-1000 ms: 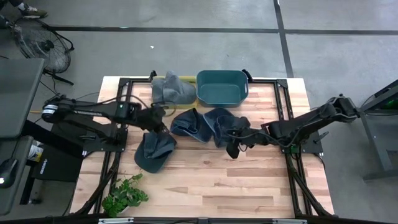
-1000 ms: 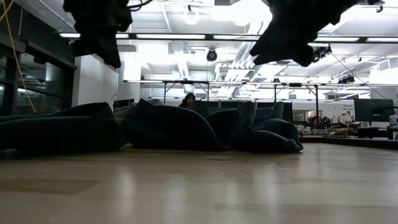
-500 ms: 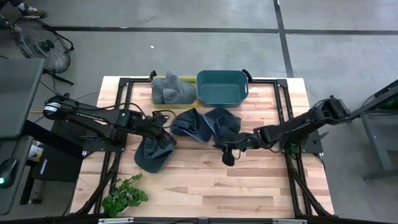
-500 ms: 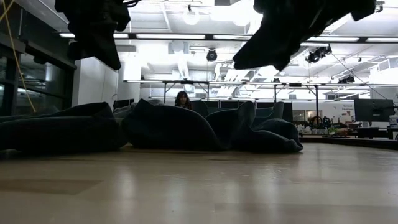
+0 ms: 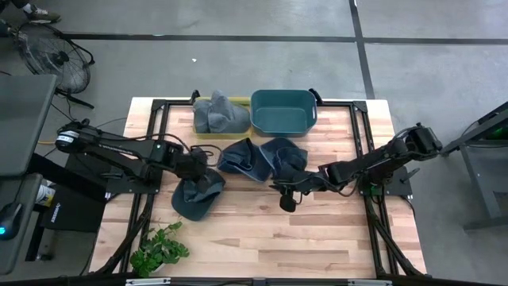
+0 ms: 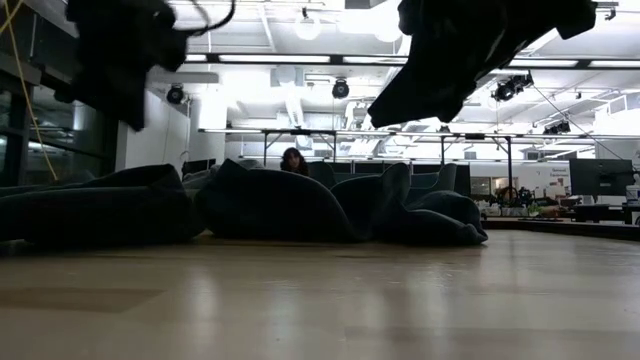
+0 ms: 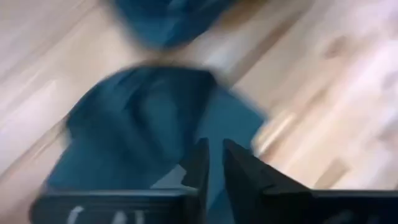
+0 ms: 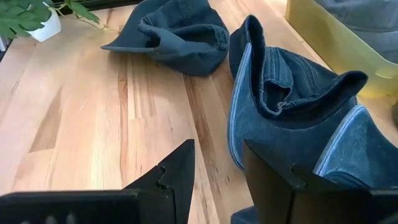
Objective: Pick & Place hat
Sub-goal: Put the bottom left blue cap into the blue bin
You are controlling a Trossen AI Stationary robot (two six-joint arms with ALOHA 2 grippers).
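Note:
Three dark blue hats lie on the wooden table: one near the left, two side by side in the middle. A grey hat sits in the yellow-green bin. My left gripper hovers over the near-left hat's far edge, fingers close together, touching nothing. My right gripper is open, above bare wood just near of the middle hats. In the low view both grippers hang well above the hats.
A teal bin stands at the far edge beside the yellow-green bin. A small potted plant sits at the near left corner. Bare wood stretches across the near half of the table.
My right gripper has moved toward the table's left and a little toward its near edge, staying open and above the table. My left gripper has shifted slightly over the near-left hat. The hats have stayed where they were.

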